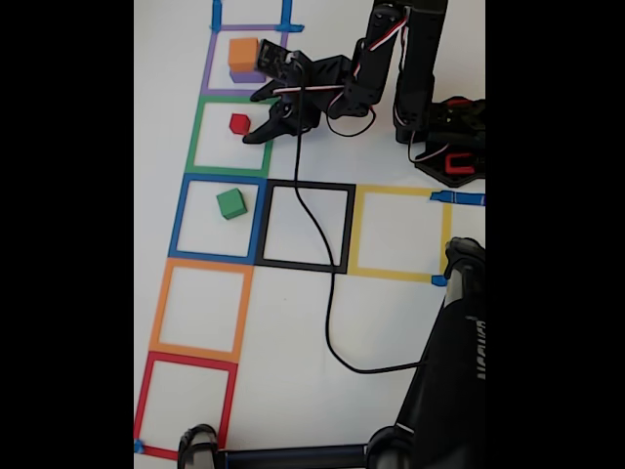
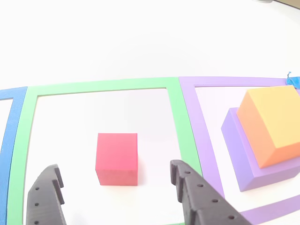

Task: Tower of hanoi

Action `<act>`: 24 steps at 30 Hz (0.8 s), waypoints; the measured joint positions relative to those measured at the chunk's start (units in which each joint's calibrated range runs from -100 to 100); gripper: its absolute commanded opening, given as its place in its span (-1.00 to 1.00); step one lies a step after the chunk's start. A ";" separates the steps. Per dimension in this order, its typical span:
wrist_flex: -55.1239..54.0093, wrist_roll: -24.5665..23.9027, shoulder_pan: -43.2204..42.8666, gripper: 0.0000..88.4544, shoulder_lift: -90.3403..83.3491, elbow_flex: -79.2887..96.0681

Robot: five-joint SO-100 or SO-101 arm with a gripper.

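The tool (image 2: 115, 190) is wide open and holds nothing; its two fingers stand on both sides of the red cube (image 2: 116, 158), low in the frame of the other view. The red cube sits inside the green square (image 2: 181, 117). At the right, the orange cube (image 2: 272, 123) rests on the purple cube (image 2: 243, 159). In the fixed view the green cube (image 1: 231, 203) lies in the blue square (image 1: 179, 217) on the desk (image 1: 391, 332). The step seems to be reaching for the red cube; next the tool should advance a little and close.
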 measured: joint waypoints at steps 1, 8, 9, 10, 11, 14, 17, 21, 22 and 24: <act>-0.56 0.00 -0.23 -0.42 1.18 -0.80; -4.59 0.00 -0.94 -0.44 9.03 -5.49; -5.16 0.00 -0.94 -0.44 9.96 -5.93; -5.72 0.00 -0.94 -0.44 10.64 -6.29; -6.21 0.00 -0.94 -0.44 11.40 -6.64; -7.17 0.00 -0.94 -0.46 13.17 -7.53; -7.58 0.00 -1.40 -0.49 14.10 -8.06; -7.74 0.00 -2.57 -0.53 14.27 -8.32; -7.74 0.00 -2.81 -0.55 14.61 -8.41; -7.74 0.00 -3.04 -0.56 15.03 -8.41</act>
